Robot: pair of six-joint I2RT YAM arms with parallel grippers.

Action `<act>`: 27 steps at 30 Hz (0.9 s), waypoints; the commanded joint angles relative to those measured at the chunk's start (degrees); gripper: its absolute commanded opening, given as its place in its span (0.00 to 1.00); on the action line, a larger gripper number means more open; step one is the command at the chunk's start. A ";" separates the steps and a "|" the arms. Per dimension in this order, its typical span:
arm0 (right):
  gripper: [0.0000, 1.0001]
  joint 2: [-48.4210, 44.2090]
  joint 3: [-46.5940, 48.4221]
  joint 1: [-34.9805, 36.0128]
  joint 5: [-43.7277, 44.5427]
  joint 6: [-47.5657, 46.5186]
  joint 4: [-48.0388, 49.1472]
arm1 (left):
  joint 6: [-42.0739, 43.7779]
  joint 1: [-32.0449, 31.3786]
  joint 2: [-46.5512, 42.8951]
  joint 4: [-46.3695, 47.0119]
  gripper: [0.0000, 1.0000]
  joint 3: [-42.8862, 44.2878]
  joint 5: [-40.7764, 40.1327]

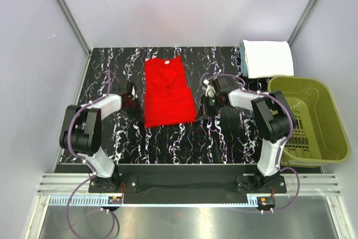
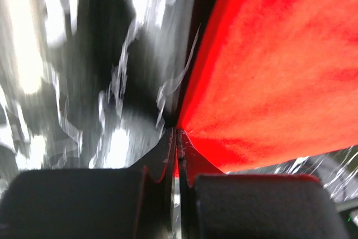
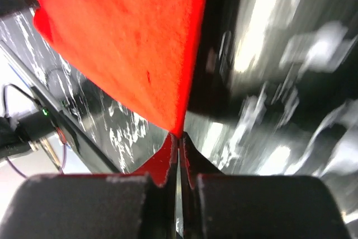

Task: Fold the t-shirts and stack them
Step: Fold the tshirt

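the red t-shirt (image 1: pixel 168 93) lies flat in the middle of the black marbled table (image 1: pixel 168 144), a long narrow shape with its sides tucked in and a few wrinkles across the cloth. both arms are down on it, one on each side. the left gripper (image 1: pixel 133 100) sits at the shirt's left edge toward the near end, and the left wrist view has its jaws pressed together with a thin sliver of red cloth pinched between the fingertips (image 2: pixel 168 152). over on the other side, the right gripper (image 1: pixel 206 104) is at the right edge, near the near corner. its wrist view shows the same story: jaws closed tight, the red fabric running down to a point right at the fingertips (image 3: pixel 190 152). the table in both wrist views is smeared with blur. at the far right corner a folded white t-shirt (image 1: pixel 268 57) rests as a neat rectangle on top of a pale blue t-shirt (image 1: pixel 244 60), only the blue edge showing. just nearer than that stack is the olive-green basket (image 1: pixel 330 138), off the table's right side.
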 commanded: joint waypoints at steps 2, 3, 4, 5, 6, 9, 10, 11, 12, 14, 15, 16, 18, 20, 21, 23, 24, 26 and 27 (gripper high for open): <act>0.08 -9.45 -10.95 3.55 4.20 5.05 4.65 | -0.49 0.41 -7.30 -1.19 0.16 -7.66 0.30; 0.14 -11.54 -12.54 3.91 4.03 5.58 5.27 | -0.58 0.41 -8.18 -0.67 0.23 -9.50 1.89; 0.20 -12.35 -14.90 3.91 3.95 6.72 5.54 | -0.49 0.41 -8.80 0.12 0.31 -9.95 3.82; 0.23 -13.14 -15.71 3.82 3.95 7.08 5.80 | 0.12 0.41 -9.50 0.65 0.42 -10.04 5.84; 0.28 -14.80 -16.24 3.91 4.21 7.08 5.20 | 2.21 0.41 -9.60 0.66 0.46 -9.87 8.91; 0.42 -17.44 -15.02 3.82 6.84 5.33 0.82 | 5.56 0.67 -9.69 -0.66 0.58 -5.75 8.25; 0.45 -17.54 -12.23 3.65 9.19 3.76 -0.77 | 6.09 0.93 -9.60 -0.75 0.60 -4.95 7.71; 0.50 -17.19 -10.29 3.47 10.09 2.78 -3.74 | 6.36 1.20 -9.25 -0.31 0.61 -4.25 6.92; 0.52 -15.62 -8.27 3.30 10.53 1.56 -5.08 | 6.54 1.89 -8.73 0.12 0.62 -2.50 6.74; 0.55 -11.94 -2.29 2.07 10.37 -1.70 -6.84 | 8.63 2.69 -6.01 0.92 0.62 0.31 6.83; 0.56 -10.44 -0.36 1.54 9.06 -2.67 -6.94 | 9.60 2.69 -4.95 1.09 0.62 3.64 7.00; 0.56 -9.12 3.06 0.14 6.78 -4.16 -6.85 | 10.48 2.69 -2.51 0.84 0.62 5.50 7.27; 0.57 -5.16 8.07 -0.66 5.71 -5.74 -7.20 | 13.21 2.78 -0.03 0.04 0.62 10.32 5.95; 0.57 -1.40 11.60 -1.10 5.70 -7.86 -8.86 | 15.05 3.30 3.30 0.04 0.62 12.27 8.48; 0.57 -0.33 13.27 -1.27 5.53 -8.73 -9.57 | 15.50 3.57 4.36 0.13 0.62 13.59 10.24; 0.57 2.48 17.32 -1.36 5.35 -11.10 -10.88 | 18.12 3.66 7.44 -0.48 0.62 15.00 14.19; 0.57 3.37 19.51 -1.36 5.44 -11.90 -11.41 | 18.92 3.66 8.50 -1.97 0.62 16.49 14.56; 0.57 5.56 21.10 -1.36 6.49 -13.92 -12.12 | 20.42 3.75 10.78 -2.94 0.62 18.16 14.04; 0.57 6.27 22.33 -1.45 6.58 -15.41 -12.21 | 20.86 3.75 11.31 -3.38 0.62 18.61 13.86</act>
